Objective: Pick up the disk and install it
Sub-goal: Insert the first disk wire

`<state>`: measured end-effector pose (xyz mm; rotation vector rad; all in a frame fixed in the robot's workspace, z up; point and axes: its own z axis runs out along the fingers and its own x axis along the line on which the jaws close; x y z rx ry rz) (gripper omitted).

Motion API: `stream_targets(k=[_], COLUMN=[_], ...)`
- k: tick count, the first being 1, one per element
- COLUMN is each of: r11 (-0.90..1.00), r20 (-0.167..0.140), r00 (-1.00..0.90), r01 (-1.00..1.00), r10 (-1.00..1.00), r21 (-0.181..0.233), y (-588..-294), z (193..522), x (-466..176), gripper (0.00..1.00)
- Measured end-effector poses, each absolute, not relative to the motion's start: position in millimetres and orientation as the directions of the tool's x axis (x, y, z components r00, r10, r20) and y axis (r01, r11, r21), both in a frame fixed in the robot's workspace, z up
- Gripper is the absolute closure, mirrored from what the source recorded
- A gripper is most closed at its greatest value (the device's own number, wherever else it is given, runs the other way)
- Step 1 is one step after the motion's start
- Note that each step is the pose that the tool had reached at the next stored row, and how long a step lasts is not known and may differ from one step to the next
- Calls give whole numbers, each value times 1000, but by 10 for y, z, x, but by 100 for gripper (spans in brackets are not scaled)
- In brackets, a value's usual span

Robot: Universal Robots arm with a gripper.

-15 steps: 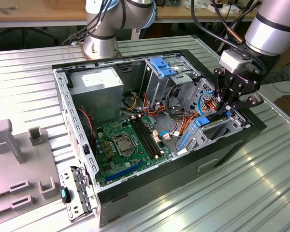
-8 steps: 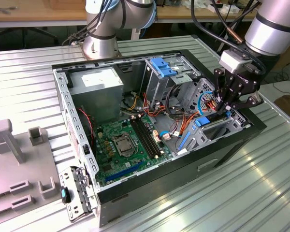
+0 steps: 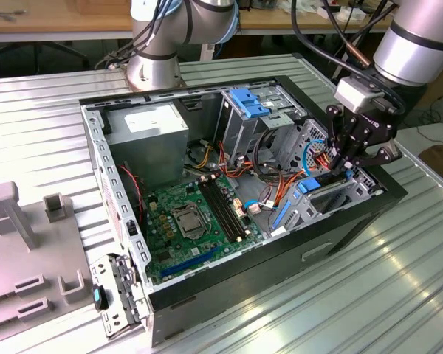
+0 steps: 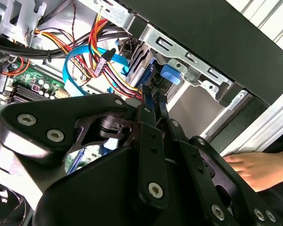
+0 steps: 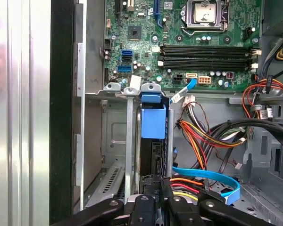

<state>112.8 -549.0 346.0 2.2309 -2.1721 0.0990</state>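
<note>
The disk (image 5: 153,123) is seen standing on edge in the metal bay (image 5: 128,141) of the computer case (image 3: 340,228), with the claw (image 5: 161,186) closed narrowly on its near end. A jam could be caused by slight tilt against the bay's rails, or the orange and yellow wires (image 5: 198,136) just beside the bay could be snagged. The case is carried on a ribbed metal counter (image 3: 369,295) (a person's hand (image 4: 254,169) rests beside the case), with wooden desks (image 3: 59,18) behind it.

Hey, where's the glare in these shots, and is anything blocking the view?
Exterior view: bright window reflections streak the ribbed metal table. First wrist view: the same ribbed metal washes out pale, while the disk is evenly lit. Second wrist view: the dark end effector looms close, masking the lower frame.
</note>
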Motion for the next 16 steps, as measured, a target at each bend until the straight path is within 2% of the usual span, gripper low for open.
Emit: stream_targets(k=[16], r11=[-25], r20=[64], r00=[23], r01=[-999], r10=[-998], r21=[-25], y=[-5490], z=[3431], x=[1128], gripper=[83])
